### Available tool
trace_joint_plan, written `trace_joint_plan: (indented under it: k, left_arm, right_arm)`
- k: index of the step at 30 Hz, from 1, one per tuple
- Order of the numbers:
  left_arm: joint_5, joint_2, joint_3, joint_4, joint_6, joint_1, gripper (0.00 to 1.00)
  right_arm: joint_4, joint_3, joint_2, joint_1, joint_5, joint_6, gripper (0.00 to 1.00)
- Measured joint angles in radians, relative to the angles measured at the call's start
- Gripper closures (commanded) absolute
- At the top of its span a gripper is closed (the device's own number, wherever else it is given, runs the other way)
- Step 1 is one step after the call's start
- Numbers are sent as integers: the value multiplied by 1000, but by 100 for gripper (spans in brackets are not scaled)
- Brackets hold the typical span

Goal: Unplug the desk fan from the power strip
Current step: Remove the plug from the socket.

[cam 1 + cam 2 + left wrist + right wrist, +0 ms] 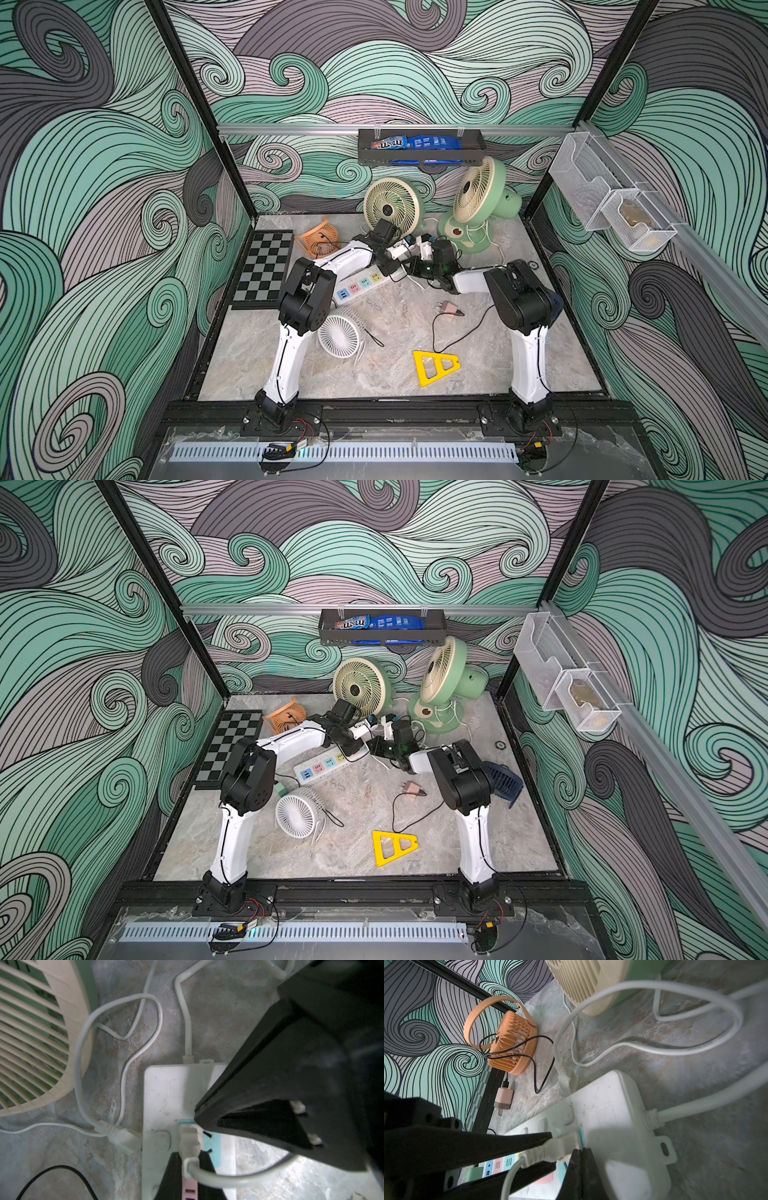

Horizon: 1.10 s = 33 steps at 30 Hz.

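The power strip (360,286) lies slantwise in the middle of the bench (399,330). Its blue USB end is nearest the left arm's elbow and its cord end sits under both wrists.

The left gripper (190,1157) has its jaws clamped on a white plug (189,1138), with one black finger on each side of the plug's body. The plug sits in a pale blue-green socket, the one closest to the strip's cord end. Its cord curls out from between the fingers. Whether the prongs are fully seated cannot be told. A second white plug (124,1138) lies loose on the bench, right against the strip's long edge.

The right gripper (580,1159) has its jaws together with nothing between them. Their joined tip presses on the strip's top face, just beside the held plug on the cord-end side.

Beyond the strip's cord end stand a green desk fan (390,208) with a cream grille and a taller desk fan (478,195) of the same colours. Which of them the held cord belongs to cannot be traced.

Any marking on the strip itself is too blurred to read. Above and beyond the strip, a black tray (440,158) hangs on the back rail. In it a brown bag (388,144) reads "m&m's". To the bag's right is a blue packet (434,142) whose print is too small to read.
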Motion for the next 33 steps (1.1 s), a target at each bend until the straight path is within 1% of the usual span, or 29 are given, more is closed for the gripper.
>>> trace_joint_plan:
  k: [2, 5, 8, 13, 17, 33]
  left_arm:
    - [12, 2, 13, -19, -11, 7, 100]
    - [64, 22, 64, -76, -43, 27, 100]
    - [82, 24, 71, -90, -41, 35, 100]
    - [43, 1, 12, -26, -3, 12, 100]
    - [8, -3, 5, -16, 2, 4, 100]
    - [72, -3, 26, -69, -69, 33, 100]
  right_arm:
    - [7, -3, 0, 0, 0, 0, 92]
    - [19, -10, 0, 0, 0, 1, 92]
    - [24, -13, 0, 0, 0, 3, 92]
    - [26, -13, 0, 0, 0, 4, 92]
    - [26, -13, 0, 0, 0, 4, 92]
    - [16, -13, -5, 5, 0, -2, 92]
